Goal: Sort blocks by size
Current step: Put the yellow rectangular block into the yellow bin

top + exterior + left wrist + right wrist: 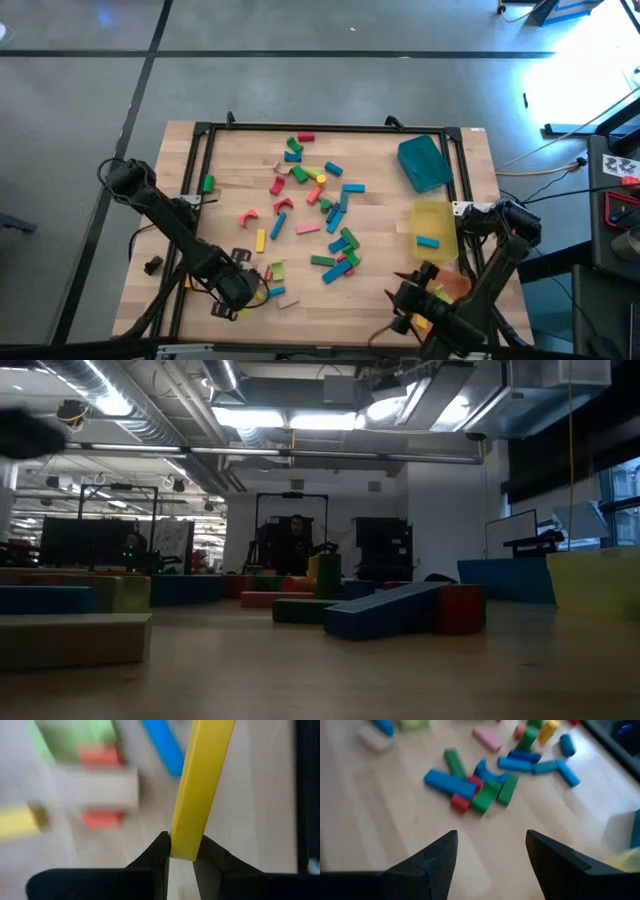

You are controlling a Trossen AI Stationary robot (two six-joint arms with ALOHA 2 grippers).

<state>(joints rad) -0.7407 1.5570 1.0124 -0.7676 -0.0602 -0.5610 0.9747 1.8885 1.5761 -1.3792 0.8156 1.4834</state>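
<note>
**Yellow bar pinched at its end, the rest of the pile waiting**

Nearest to me, at the near left of the tabletop (170, 200), my left pincer (182, 854) is clamped on the tip of a long yellow bar (200, 785). Only the end of the bar sits between my fingertips (159, 851); most of its length sticks out beyond them. Just beside it lie a plain wooden block (97, 790), two small red pieces and a green block (75, 737), with a blue bar (162, 745) a little farther off.

My right pincer (490, 852) hangs at the near right with its fingers spread wide and nothing between them, looking toward the main scatter of blocks (320, 215) in the middle of the tabletop.

Farther right stand the trays: an orange tray (452, 287) nearest, a yellow tray (433, 222) holding one blue block, and a teal tray (423, 162) farthest.

The risk, as I judge it, lies in this end-grip. Such a short bite on a long bar may let it pivot or slide out during a lift, and its free end could sweep the neighbouring pieces and scatter them. Dropping it in the wrong tray would also spoil the sort.
</note>
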